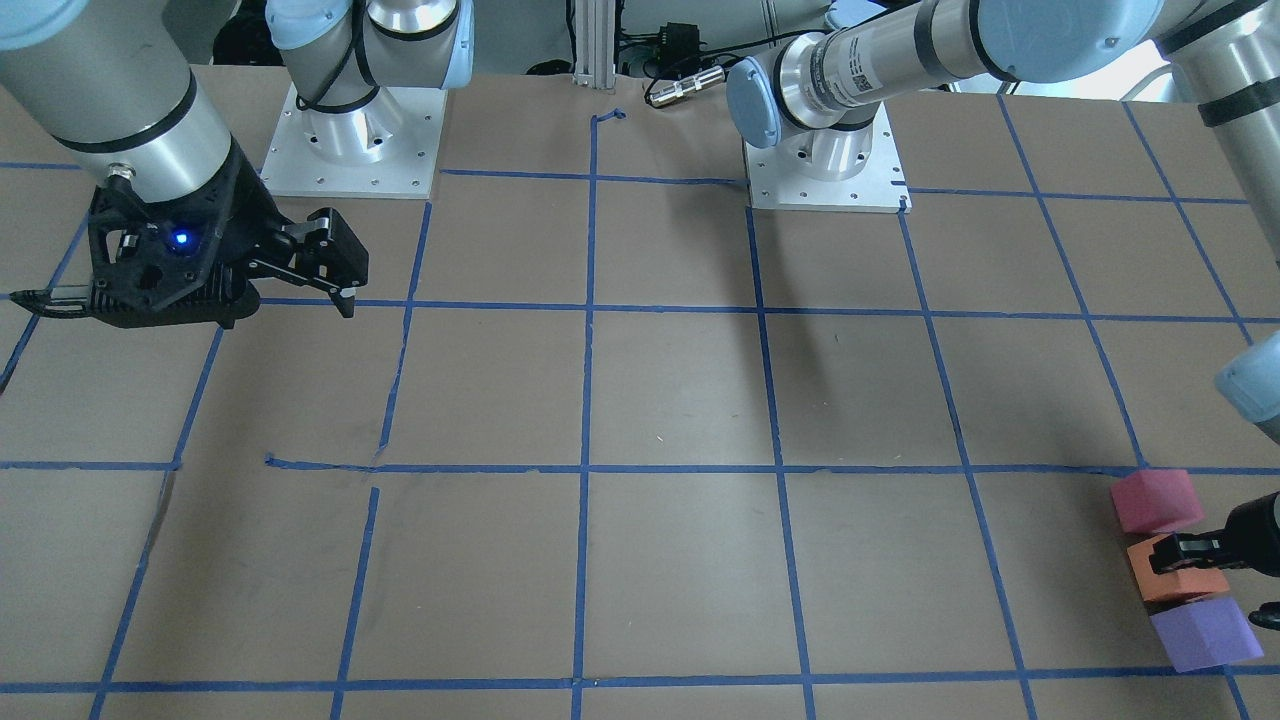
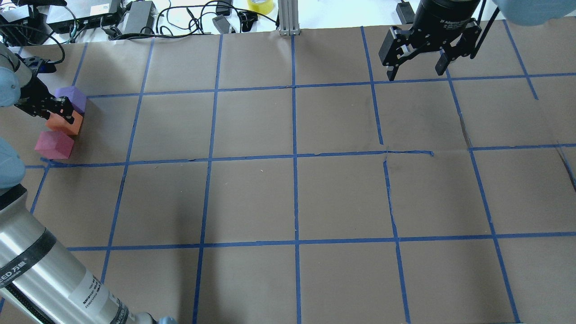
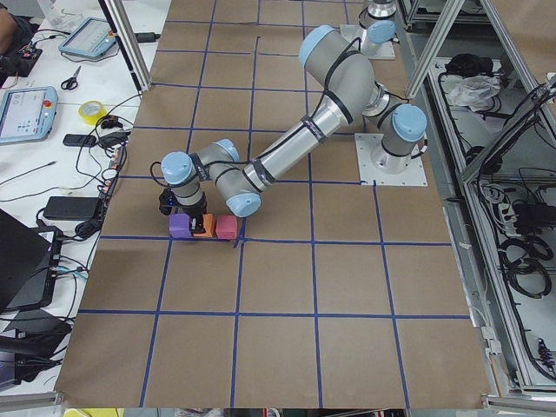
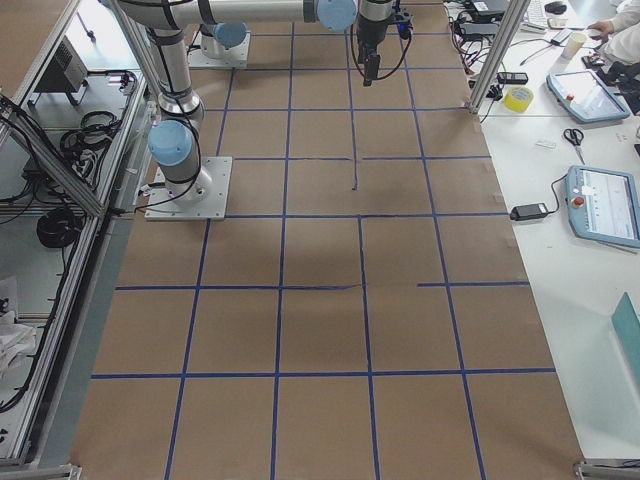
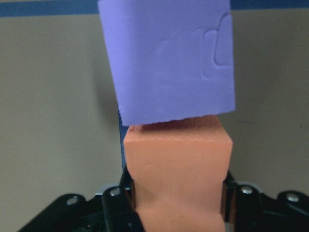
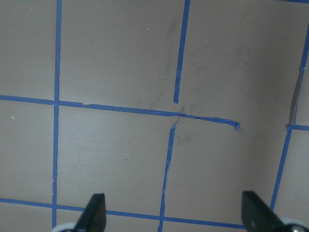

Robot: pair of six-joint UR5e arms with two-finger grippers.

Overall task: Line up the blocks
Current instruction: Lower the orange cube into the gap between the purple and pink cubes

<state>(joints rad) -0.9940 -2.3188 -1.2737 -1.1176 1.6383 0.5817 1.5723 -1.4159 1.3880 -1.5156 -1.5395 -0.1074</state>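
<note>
Three small foam blocks stand close together in a short row at the table's left edge: purple [image 2: 73,97], orange [image 2: 68,126] and red-pink [image 2: 54,145]. My left gripper [image 2: 63,115] is shut on the orange block, the middle one. In the left wrist view the fingers [image 5: 116,203] clamp both sides of the orange block [image 5: 176,169], which touches the purple block [image 5: 169,58]. In the front view the row reads red-pink [image 1: 1155,500], orange [image 1: 1175,585], purple [image 1: 1205,632]. My right gripper [image 2: 415,74] is open and empty above the far right of the table.
The table [image 2: 292,198] is brown paper with a blue tape grid. Both arm bases [image 1: 825,165] stand on white plates at the robot's side. Cables, power bricks and a yellow tape roll [image 2: 260,5] lie past the far edge.
</note>
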